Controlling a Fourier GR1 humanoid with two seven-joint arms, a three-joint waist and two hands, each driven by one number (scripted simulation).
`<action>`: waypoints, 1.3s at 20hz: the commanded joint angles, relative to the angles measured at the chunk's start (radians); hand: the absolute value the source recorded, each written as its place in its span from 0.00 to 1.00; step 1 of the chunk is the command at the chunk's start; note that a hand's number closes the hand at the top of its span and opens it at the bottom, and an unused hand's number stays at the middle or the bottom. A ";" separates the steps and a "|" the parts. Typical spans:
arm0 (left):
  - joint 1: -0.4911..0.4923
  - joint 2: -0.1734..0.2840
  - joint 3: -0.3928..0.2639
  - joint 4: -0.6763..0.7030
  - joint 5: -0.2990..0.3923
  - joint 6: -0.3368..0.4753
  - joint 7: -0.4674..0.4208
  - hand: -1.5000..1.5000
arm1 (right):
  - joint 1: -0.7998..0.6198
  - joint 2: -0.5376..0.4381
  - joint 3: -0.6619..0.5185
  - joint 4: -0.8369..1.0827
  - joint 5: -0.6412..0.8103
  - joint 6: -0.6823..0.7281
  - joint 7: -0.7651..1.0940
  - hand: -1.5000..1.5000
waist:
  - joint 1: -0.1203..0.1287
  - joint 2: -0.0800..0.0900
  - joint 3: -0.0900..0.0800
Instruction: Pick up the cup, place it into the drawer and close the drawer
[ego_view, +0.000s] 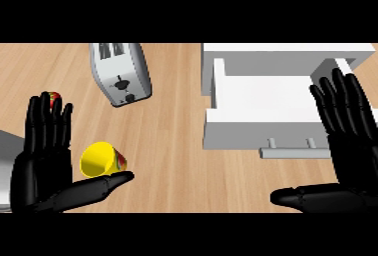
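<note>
Wooden counter (170, 150): pale plank top under everything; it bears the drawer unit, the toaster and the cup
White drawer (262, 97): pulled open at the view's right, its cavity showing nothing inside; grey bar handle (294, 152) on the near front
Silver toaster (120, 72): lies near the top, left of the drawer; no part in the task
Right hand (343, 130): fingers straight and together, pointing up, thumb out low; it shows over the drawer's right side, curled round nothing
Left hand (40, 155): fingers straight and upright, thumb stretched toward the cup; palm spread, nothing gripped; a small red and yellow thing (55, 97) peeps behind its fingertips; I cannot tell what it is
Yellow cup (102, 159): standing upright on the counter, mouth facing up, just beside the left thumb and well apart from the drawer
Progress: by my judgement nothing is done yet; the cup is unheld; grasping, placing in the drawer and closing all remain
</note>
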 joint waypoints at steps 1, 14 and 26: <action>0.045 0.006 0.023 -0.007 0.027 -0.023 -0.001 0.00 | -0.008 -0.004 -0.021 -0.017 -0.019 0.000 0.038 0.00 | 0.001 0.000 0.000; 0.176 -0.008 0.051 0.186 0.060 -0.023 -0.203 0.00 | -0.049 0.031 0.040 0.008 0.048 -0.024 0.037 0.00 | 0.003 0.000 0.000; 0.089 0.016 0.193 0.530 0.125 -0.127 -0.412 0.00 | -0.048 -0.023 -0.071 -0.013 -0.041 0.023 0.044 0.00 | -0.001 0.000 0.000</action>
